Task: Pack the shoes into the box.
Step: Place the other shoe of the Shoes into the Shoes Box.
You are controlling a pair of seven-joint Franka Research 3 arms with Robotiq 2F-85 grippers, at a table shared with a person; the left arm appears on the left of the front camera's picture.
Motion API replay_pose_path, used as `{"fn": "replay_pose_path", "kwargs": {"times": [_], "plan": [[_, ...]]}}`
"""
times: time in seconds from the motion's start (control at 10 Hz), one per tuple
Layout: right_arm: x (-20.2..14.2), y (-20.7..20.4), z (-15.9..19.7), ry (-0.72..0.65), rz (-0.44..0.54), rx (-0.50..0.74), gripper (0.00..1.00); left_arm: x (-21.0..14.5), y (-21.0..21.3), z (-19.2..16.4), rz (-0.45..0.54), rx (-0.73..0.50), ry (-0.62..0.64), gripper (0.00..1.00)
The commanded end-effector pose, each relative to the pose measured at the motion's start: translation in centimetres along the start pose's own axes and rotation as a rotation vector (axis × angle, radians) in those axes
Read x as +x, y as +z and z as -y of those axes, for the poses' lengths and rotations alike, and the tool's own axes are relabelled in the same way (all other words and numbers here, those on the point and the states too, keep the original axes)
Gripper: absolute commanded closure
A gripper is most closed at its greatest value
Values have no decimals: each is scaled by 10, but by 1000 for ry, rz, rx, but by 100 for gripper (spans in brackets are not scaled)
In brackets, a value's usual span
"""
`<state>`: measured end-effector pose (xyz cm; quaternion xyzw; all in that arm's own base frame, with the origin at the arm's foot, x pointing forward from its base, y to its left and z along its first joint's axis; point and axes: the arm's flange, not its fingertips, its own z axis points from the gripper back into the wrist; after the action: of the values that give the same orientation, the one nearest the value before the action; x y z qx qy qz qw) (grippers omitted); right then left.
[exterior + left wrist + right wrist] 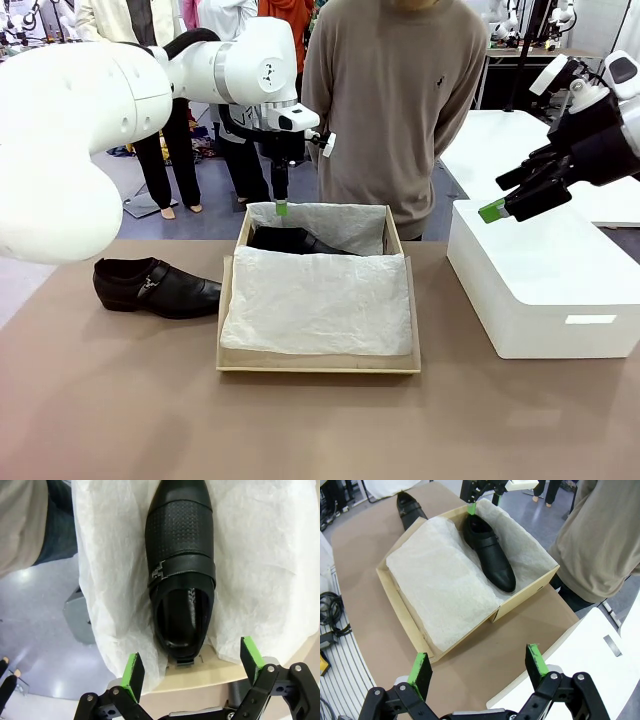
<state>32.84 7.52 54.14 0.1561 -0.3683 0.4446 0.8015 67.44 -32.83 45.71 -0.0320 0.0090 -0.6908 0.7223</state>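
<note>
Black shoes [158, 287], two; one box [318, 366].

Legible text: none in any view.
Sweater emblem: small dark emblem [440, 80] on the person's sweater [390, 120]; too small to read.
Block label: pale label [590, 320] on the near face of the white block [520, 300], at 3 o'clock from the box [318, 366]; no characters resolve.
Box mark: faint mark [201, 657] on the box wall behind the heel of the shoe [180, 580]; unreadable.

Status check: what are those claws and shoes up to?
Left gripper open above tan cardboard box. Right gripper open, empty. One glossy black leather shoe boxed, other shoe on table.
</note>
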Motion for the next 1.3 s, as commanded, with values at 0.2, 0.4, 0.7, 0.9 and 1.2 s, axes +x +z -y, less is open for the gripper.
{"fn": "replay_pose_path", "kwargs": {"times": [0.2, 0.4, 0.7, 0.9, 1.2], "plan": [[0, 0, 0, -1, 12, 9, 0, -53, 29, 29, -58, 45, 22, 0], [0, 0, 0, -1, 12, 9, 0, -83, 42, 49, 23, 41, -87, 0], [0, 0, 0, -1, 12, 9, 0, -138, 60, 72, 20, 72, -228, 0], [0, 0, 0, -1, 12, 9, 0, -170, 62, 87, 29, 92, -267, 0], [0, 0, 0, -1, 12, 9, 0, -193, 56, 96, 44, 117, -241, 0]]}}
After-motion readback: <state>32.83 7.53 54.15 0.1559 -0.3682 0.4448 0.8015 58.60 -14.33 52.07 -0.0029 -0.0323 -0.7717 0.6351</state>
